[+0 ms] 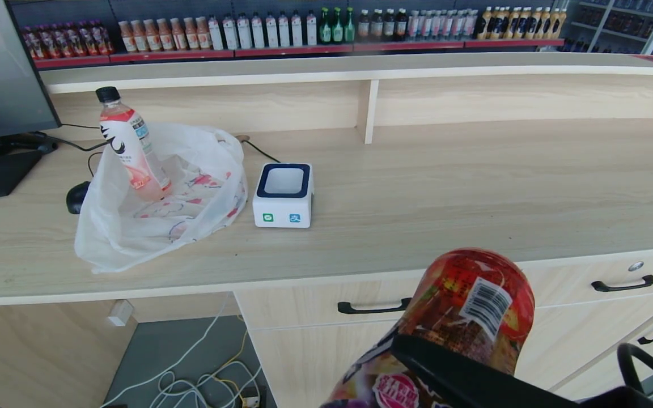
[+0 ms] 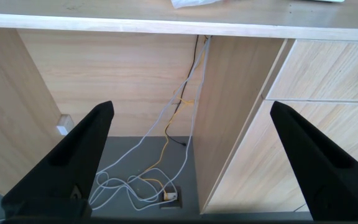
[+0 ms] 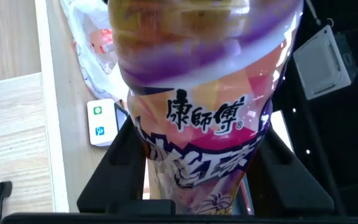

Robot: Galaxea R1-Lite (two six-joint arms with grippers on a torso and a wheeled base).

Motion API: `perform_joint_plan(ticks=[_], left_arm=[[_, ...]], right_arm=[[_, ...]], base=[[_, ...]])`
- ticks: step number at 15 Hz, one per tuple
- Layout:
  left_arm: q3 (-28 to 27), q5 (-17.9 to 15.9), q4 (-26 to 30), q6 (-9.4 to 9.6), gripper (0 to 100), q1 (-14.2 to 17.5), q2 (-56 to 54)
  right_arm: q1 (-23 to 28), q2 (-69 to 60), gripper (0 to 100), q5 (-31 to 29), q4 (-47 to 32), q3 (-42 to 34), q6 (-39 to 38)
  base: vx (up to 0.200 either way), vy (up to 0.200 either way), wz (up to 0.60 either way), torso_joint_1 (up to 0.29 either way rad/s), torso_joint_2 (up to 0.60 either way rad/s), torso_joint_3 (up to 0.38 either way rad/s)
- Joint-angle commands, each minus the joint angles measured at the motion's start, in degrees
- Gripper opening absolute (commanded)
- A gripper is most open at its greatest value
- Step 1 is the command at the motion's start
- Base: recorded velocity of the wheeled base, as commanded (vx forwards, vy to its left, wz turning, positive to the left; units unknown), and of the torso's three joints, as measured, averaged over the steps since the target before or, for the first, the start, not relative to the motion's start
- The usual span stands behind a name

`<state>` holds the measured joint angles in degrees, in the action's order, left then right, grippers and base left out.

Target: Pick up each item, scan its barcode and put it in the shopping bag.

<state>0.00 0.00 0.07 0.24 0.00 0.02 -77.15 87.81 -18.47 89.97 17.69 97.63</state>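
Black left gripper (image 2: 188,165): fingers spread wide with nothing between them, hanging low in front of the cabinet, below the counter edge.
Black computer monitor (image 1: 3,62): upper left of the head view, standing on the pale wooden counter (image 1: 445,187).
Thin white plastic shopping bag (image 1: 134,232): left of centre, slumped open on the counter. It is limp film that will likely fold under a nudge, so an item is best lowered through the mouth, not pushed in.
Pink-labelled clear drink bottle with a black cap (image 1: 128,144): standing tilted inside the bag, neck above the film.
White box scanner with a dark blue rim (image 1: 283,195): just beside the bag, window facing up.
Red and purple film-wrapped drink bottle (image 1: 468,317): lower right of the head view, lifted off the counter and well apart from the scanner.
Black right gripper (image 3: 201,165): clamped on this bottle around its mid-body, one finger on each side.
White barcode patch (image 1: 488,306): on the upper end of the bottle, turned up towards the head camera and free of the fingers.
Handling: probably full, so fairly heavy. The walls look stiff and the glossy film slippery. A firm mid-body hold suits it, and the wrist must likely roll to face the code down at the window.
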Motion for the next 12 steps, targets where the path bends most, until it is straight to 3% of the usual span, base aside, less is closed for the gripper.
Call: perform_joint_plan(ticks=[1,3,12], left_arm=[[0.0,0.0,0.01,0.02,100,0.0,0.06],[0.0,0.0,-0.07,0.02,100,0.0,0.06],[0.0,0.0,0.01,0.02,100,0.0,0.06]], right_arm=[[-0.19,-0.09,0,0.01,0.03,0.24,1.07],[-0.28,-0.09,0,0.1,0.03,0.5,5.46],[-1.07,-0.09,0,0.71,0.03,1.03,10.12]], base=[[0.0,0.0,0.0,0.0,0.0,0.0],[0.0,0.0,0.0,0.0,0.0,0.0],[0.0,0.0,0.0,0.0,0.0,0.0]])
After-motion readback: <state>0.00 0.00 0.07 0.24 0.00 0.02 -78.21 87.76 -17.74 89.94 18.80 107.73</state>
